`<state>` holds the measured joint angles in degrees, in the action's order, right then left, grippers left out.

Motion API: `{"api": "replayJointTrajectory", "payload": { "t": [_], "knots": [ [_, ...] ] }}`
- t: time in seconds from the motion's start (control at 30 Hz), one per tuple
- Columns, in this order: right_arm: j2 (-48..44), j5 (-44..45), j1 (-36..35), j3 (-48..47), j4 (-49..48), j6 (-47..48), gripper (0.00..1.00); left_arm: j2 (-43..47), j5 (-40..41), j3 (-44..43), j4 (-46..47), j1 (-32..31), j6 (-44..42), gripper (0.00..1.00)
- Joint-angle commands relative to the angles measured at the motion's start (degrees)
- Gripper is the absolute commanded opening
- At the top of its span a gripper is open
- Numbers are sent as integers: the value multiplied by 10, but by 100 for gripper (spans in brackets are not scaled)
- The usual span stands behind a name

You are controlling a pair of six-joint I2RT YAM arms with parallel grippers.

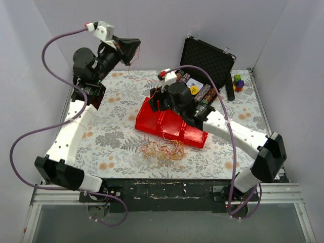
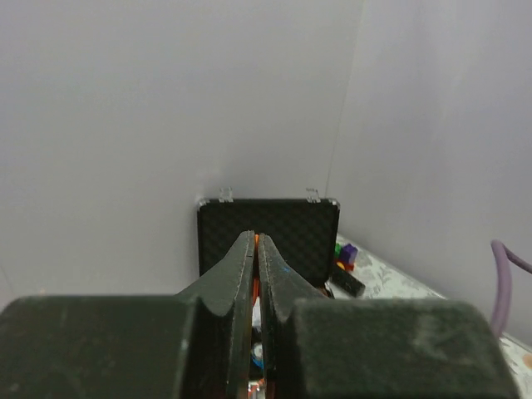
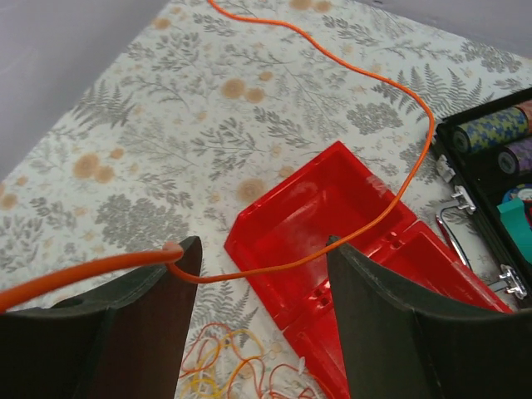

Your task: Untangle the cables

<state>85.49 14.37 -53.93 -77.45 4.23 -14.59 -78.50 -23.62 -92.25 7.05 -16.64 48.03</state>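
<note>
Pinching an orange strand (image 3: 91, 270) between closed jaws high at upper left, the left gripper (image 1: 129, 59) apparently holds it clear of the tangled cables (image 1: 162, 149) lying below the red tray (image 1: 172, 129) at centre, while the right gripper (image 3: 262, 241), jaws apart, lets that strand rest against one finger.

White links (image 1: 76, 129), black joints (image 1: 58, 172), purple hoses (image 2: 497, 291), dark end effectors (image 2: 256, 238) (image 3: 262, 243)
</note>
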Motion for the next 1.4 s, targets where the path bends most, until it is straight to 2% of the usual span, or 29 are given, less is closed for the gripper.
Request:
{"api": "replayJointTrajectory", "payload": {
  "t": [0.0, 0.23, 0.5, 0.77, 0.8, 0.87, 0.93, 0.97, 1.0, 1.1, 1.17, 1.3, 1.37],
  "knots": [
    [46, -44, 43, -56, 9, -11, 69, -44, -24, -16, -31, -14, 16, 0],
    [68, -61, 55, -40, 2, -18, 67, -69, -60, 76, -34, -28, 52, 0],
    [103, -82, 66, -5, -12, -39, 66, -46, -72, 205, -30, -50, 57, 0],
    [181, -106, 85, -60, 4, -42, 65, -84, -37, 190, -56, -51, 18, 1],
    [193, -110, 87, -75, 15, -41, 65, -86, -28, 185, -63, -51, 12, 4],
    [217, -120, 89, -103, 33, -40, 64, -92, -27, 172, -98, -51, -12, 25],
    [235, -126, 90, -125, 47, -38, 63, -90, -28, 168, -128, -51, -23, 36],
    [240, -129, 89, -128, 51, -36, 63, -88, -31, 173, -141, -51, -29, 46],
    [245, -129, 90, -134, 54, -36, 62, -86, -35, 178, -152, -51, -36, 60],
    [259, -111, 89, -152, 85, -41, 60, -88, -35, 190, -179, -53, -53, 69],
    [250, -102, 89, -140, 94, -42, 60, -86, -23, 186, -185, -53, -56, 83],
    [210, -81, 90, -98, 104, -44, 73, -70, 5, 145, -199, -53, -58, 89],
    [206, -81, 90, -105, 132, -40, 74, -57, 13, 115, -213, -52, -57, 92]
  ]
}}
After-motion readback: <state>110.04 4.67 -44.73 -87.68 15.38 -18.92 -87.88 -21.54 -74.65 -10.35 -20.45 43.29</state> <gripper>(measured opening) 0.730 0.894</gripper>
